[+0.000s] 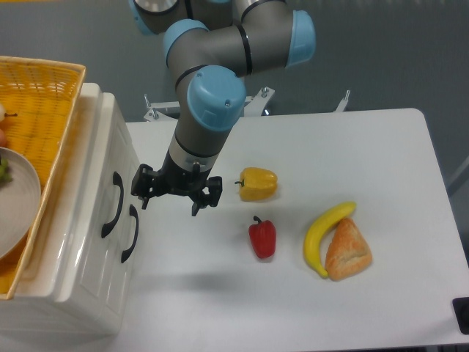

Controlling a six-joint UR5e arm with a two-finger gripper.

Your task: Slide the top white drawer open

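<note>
The white cabinet stands at the left, its front facing right. The top white drawer [105,165] sits flush with the cabinet front and carries a curved black handle [115,205]. Just right of that is the lower drawer's handle [132,233]. My gripper [173,199] hangs open above the table, a short way right of the two handles and touching neither. Nothing is between its black fingers [143,195].
A yellow wicker basket [40,103] holding a plate [16,198] rests on the cabinet. On the table right of the gripper lie a yellow pepper [258,183], a red pepper [263,237], a banana [325,227] and a piece of bread [347,251].
</note>
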